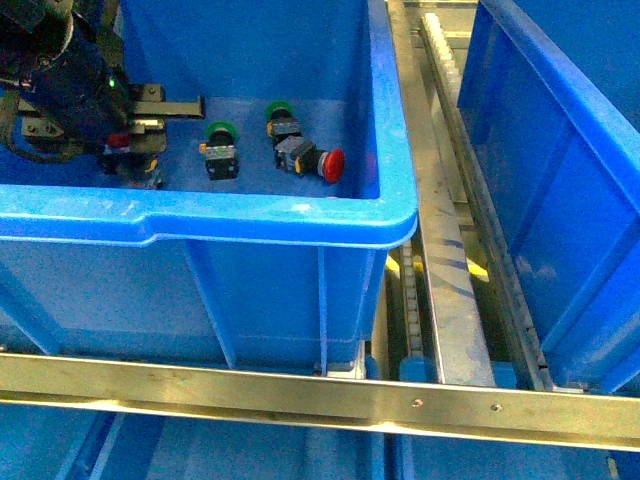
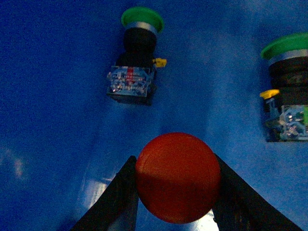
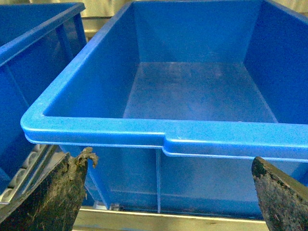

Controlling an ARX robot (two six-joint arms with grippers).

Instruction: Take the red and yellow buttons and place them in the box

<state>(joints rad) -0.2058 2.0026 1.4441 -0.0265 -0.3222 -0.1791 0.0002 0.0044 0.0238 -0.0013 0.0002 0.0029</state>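
Observation:
My left gripper [image 2: 175, 163] is shut on the red button [image 2: 178, 178], whose round cap fills the gap between the two black fingers. In the front view this gripper [image 1: 135, 150] is low inside the left blue bin [image 1: 250, 215], at its left end. A second red button [image 1: 333, 165] lies on its side on the bin floor to the right. No yellow button is in view. My right gripper [image 3: 166, 192] is open and holds nothing. It is just outside the near wall of an empty blue box [image 3: 163, 132].
Two green-capped buttons [image 2: 141, 19] [image 2: 286, 45] lie on the bin floor beyond the held one, and only the right one shows in the front view [image 1: 220, 132] [image 1: 278, 110]. A metal roller rail [image 1: 445, 230] separates the left bin from the blue box [image 1: 560, 150] on the right.

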